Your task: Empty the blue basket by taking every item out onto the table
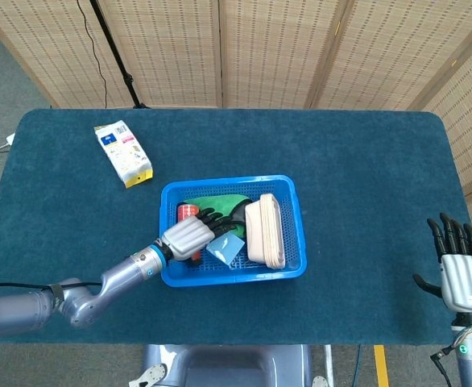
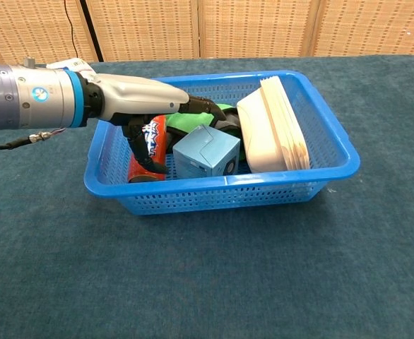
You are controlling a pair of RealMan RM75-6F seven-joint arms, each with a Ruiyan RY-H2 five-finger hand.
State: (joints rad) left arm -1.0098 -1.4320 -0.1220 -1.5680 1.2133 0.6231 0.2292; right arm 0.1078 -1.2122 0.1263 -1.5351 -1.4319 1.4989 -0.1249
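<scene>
- The blue basket (image 1: pixel 233 274) sits at the centre of the desk (image 1: pixel 365 177), holding a red can (image 2: pixel 148 145), a small blue box (image 2: pixel 205 150), a green cloth (image 2: pixel 193 116) and a stack of beige trays (image 2: pixel 274 127).
- The left hand (image 1: pixel 189 236) reaches over the basket's left side, directly above the red can; its fingers (image 2: pixel 201 106) stretch out over the green cloth, thumb curled down beside the can.
- It does not have hold of the can.
- The right hand (image 1: pixel 460 272) hovers at the lower right of the head view, fingers spread, holding nothing.
- A white and yellow packet (image 1: pixel 124 151) lies on the desk at upper left, close to the basket.
</scene>
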